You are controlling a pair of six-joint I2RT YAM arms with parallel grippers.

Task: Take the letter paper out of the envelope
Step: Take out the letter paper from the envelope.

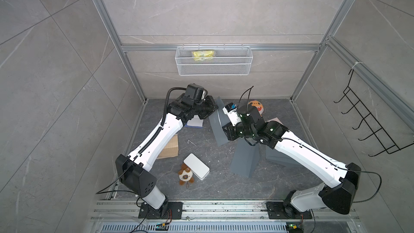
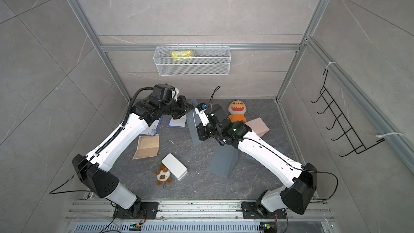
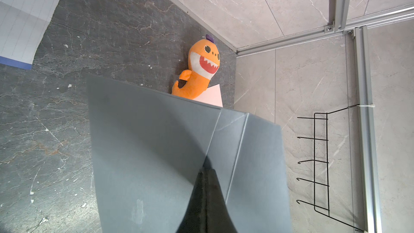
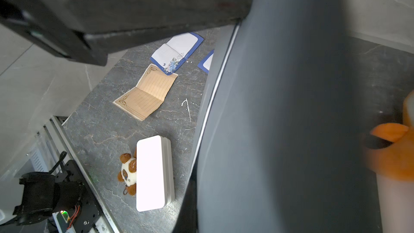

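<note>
Left gripper [image 3: 205, 180] pressed shut, pinching a fold of the dark grey paper envelope [image 3: 156, 153]; right gripper [image 1: 226, 132] also closed, seemingly on the envelope, though its fingertips are hidden; envelope held up on edge above the dark marbled tabletop [image 1: 201, 144], its faces turned sideways; long axis runs from the back wall toward the robot's bases, slightly slanted; left gripper sits at its far end, right gripper a little nearer the bases, envelope reaching well past it; cannot tell whether letter paper is inside.
</note>
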